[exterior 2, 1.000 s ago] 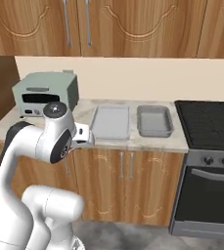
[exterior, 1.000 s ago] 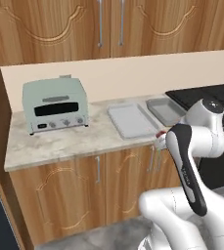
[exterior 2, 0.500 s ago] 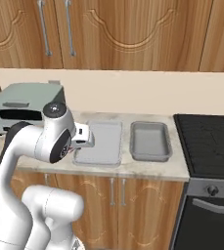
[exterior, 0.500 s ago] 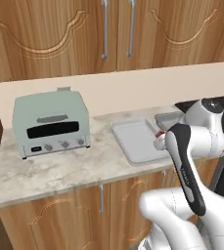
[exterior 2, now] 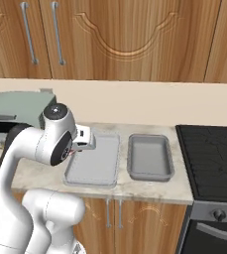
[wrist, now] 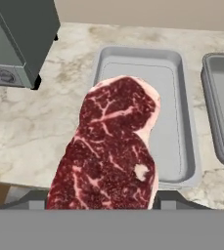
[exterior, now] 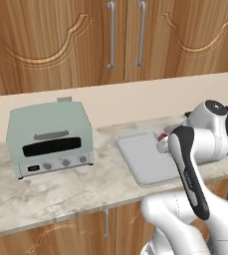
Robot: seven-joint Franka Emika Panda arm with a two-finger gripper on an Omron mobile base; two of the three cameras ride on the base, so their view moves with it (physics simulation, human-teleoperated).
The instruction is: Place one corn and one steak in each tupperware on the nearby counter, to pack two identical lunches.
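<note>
One toaster oven (exterior: pixel 50 138) beside tupperware (exterior 2: pixel 93 161)

no readable text, labels, brands or numbers anywhere. toaster oven (exterior: pixel 50 139) front has small knobs and a dark slot, no legible markings. stovetop (exterior 2: pixel 211 161) knobs carry no readable signs. steak (wrist: pixel 112 151), both tupperware (exterior 2: pixel 94 159) trays, counter (exterior: pixel 60 191) and wall cabinets (exterior 2: pixel 120 37) are plain, nothing printed.
</note>
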